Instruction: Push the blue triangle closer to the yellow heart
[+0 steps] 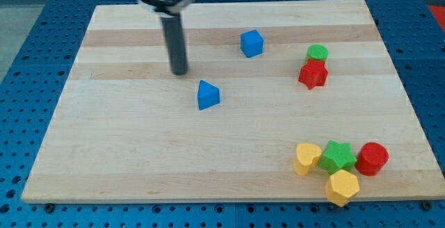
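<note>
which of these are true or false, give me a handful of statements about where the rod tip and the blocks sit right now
1. My tip is touching the blue triangle. False: there is bare board between them; my tip sits toward the view's upper left of the triangle.
2. The yellow heart lies near the view's bottom right, beside the green star. True.
3. The blue cube is toward the view's top from the blue triangle. True.
4. The green cylinder stands alone, far from any other block. False: it sits right against the red star.
5. The red cylinder is at the view's left of the green star. False: it is at its right.
</note>
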